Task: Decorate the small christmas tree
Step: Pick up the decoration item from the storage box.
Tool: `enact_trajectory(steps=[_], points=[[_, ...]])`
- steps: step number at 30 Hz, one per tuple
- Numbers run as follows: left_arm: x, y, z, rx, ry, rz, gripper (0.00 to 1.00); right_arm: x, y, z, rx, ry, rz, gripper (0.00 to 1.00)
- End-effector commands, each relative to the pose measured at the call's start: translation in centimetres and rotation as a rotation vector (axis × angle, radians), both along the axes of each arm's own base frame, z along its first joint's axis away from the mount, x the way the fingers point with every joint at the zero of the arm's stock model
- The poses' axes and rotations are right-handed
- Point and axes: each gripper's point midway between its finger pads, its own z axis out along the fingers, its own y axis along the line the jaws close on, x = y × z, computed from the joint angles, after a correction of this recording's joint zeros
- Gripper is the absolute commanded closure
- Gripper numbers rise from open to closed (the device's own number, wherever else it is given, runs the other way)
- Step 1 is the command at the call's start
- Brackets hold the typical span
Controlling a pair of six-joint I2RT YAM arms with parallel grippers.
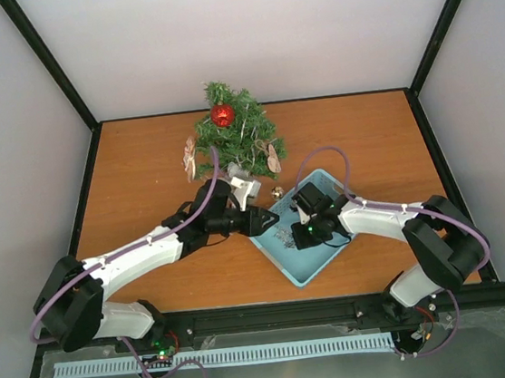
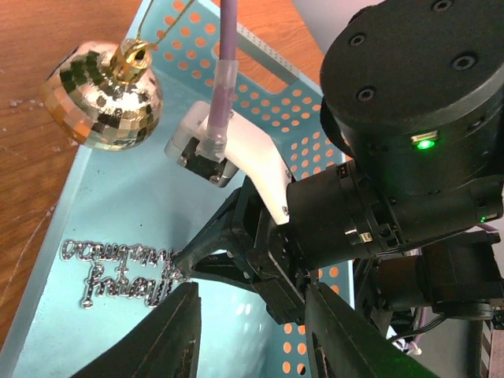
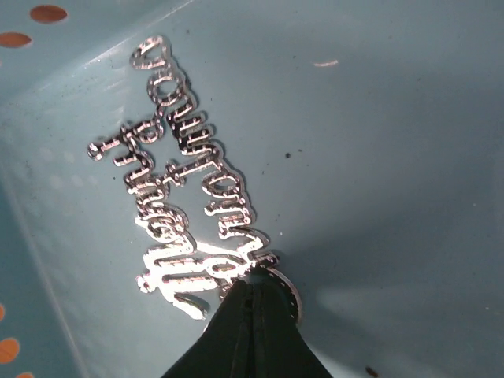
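The small christmas tree (image 1: pixel 232 129) stands at the back of the table with a red ball (image 1: pixel 222 115) and pale hanging ornaments on it. A silver script ornament (image 3: pixel 185 177) lies flat in the light blue tray (image 1: pixel 329 258); it also shows in the left wrist view (image 2: pixel 118 268). My right gripper (image 3: pixel 250 290) is shut, its tips pinching the ornament's small ring on the tray floor; in the top view it (image 1: pixel 288 234) is inside the tray. My left gripper (image 2: pixel 252 293) is open and empty, hovering over the tray's left edge (image 1: pixel 268 219) and facing the right gripper.
A gold mirror ball (image 2: pixel 102 94) with a gold thread hangs from the tree, seen beside the tray in the top view (image 1: pixel 277 192). The tray's perforated wall (image 2: pixel 268 71) lies behind the right arm. White walls enclose the wooden table (image 1: pixel 141 174).
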Motion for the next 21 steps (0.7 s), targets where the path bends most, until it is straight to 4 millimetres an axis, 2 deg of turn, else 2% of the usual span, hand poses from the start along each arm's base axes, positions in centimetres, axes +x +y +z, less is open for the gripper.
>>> enact_trajectory(steps=[1,7,9,16,21], points=[[0.5,-1.2,1.4,-0.036,-0.014,0.011,0.63,1.3,-0.7,-0.3,-0.033,-0.045,-0.012,0.97],[0.6,-1.3,0.0,0.004,-0.003,0.019,0.63,0.5,-2.4,-2.1,-0.106,-0.022,-0.018,0.97],[0.4,-1.6,0.0,0.016,-0.015,0.015,0.63,0.4,-2.8,-2.0,-0.114,-0.027,-0.020,0.97],[0.0,-2.1,-0.3,0.029,-0.018,0.000,0.63,1.6,-4.1,0.5,-0.163,-0.100,-0.038,0.97],[-0.1,-2.1,-0.8,0.028,-0.013,0.003,0.63,1.9,-3.9,2.4,-0.136,-0.135,-0.045,0.97]])
